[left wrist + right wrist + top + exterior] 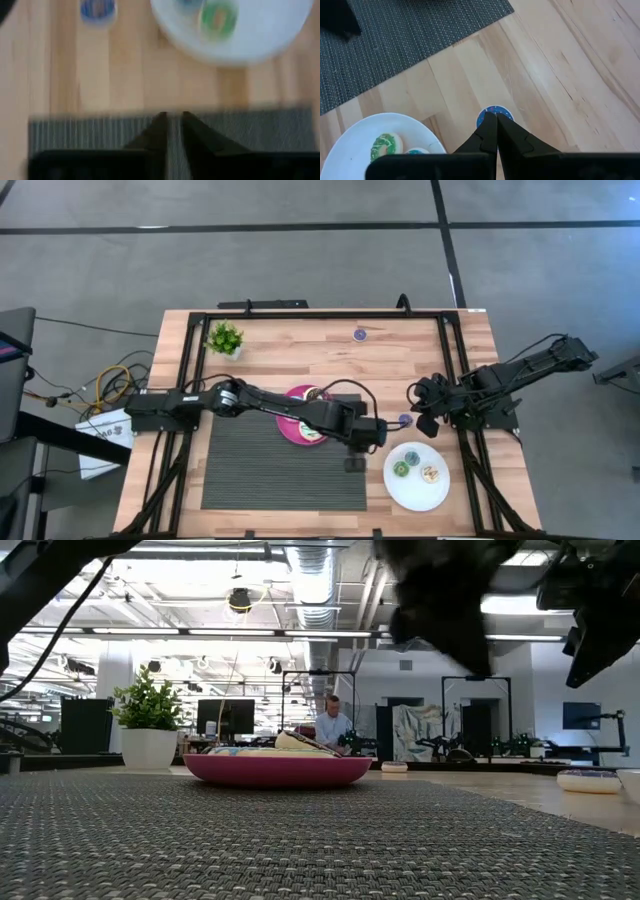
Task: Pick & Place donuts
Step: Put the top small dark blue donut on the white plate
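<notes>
Here the left gripper point(171, 125) is hanging over the edge of the grey mat point(270, 470), fingers nearly together, gripping nothing. Beyond it the white plate point(418, 492) is carrying a green donut point(401, 469) and a cream donut point(430, 473). The right gripper point(496, 125) is sitting clenched and empty above a blue donut point(494, 113) on the table point(400, 360). The pink plate point(296, 394) is lying under the left arm.

Wood table point(300, 355) w/ dark frame carries a grey ribbed mat point(250, 470), pink plate point(293, 430), white plate point(415, 485) & small potted plant point(225, 338). Two blue donuts lie directly on the wood: one nr far edge point(360, 334), one just beside the white plate point(405, 420).
</notes>
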Motion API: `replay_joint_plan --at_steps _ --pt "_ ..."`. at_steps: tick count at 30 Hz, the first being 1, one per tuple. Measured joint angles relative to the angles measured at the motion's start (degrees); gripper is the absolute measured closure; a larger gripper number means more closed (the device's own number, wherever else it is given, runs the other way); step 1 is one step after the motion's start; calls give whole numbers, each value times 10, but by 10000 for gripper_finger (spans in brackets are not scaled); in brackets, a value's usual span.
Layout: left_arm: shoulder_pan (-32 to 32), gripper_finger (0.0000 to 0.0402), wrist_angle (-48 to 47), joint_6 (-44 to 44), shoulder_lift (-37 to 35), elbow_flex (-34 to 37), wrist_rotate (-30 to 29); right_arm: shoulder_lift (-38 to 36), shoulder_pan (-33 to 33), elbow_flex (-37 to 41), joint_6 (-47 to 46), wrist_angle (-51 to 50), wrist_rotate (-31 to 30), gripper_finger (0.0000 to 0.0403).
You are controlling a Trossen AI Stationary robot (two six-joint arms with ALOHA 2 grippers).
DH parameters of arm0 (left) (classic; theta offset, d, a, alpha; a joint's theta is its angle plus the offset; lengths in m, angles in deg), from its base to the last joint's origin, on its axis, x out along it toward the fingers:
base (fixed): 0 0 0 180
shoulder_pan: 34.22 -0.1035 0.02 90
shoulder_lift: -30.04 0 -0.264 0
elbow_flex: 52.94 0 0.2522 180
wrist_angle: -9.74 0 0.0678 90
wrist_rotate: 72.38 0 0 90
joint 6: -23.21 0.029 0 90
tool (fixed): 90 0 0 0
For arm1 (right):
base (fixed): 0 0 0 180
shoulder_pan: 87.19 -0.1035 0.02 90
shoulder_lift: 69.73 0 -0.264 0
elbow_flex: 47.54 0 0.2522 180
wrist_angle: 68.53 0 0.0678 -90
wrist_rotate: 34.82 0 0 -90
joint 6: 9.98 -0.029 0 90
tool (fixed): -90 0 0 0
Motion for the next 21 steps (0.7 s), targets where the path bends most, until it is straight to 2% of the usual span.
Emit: replay_joint_plan --at_steps 2,4,8,10,13,18,21 --pt "-2 388 -63 9 -5 1 -14 0 0 0 0 0 0 403" --pt "-6 390 -103 15 -19 11 -45 0 0 0 0 0 0 403" --pt "-24 399 -117 29 -87 103 -70 0 0 0 -2 0 0 403" --pt "-37 400 -79 31 -144 194 -73 0 0 0 -14 0 -1 403" --pt "-62 401 42 22 -270 377 -67 0 0 0 -25 0 -1 403" --pt "-100 401 267 -24 -495 686 -16 0 0 0 -25 0 -4 403" --pt "-112 401 362 -57 -627 826 19 0 0 0 -25 0 -4 403"
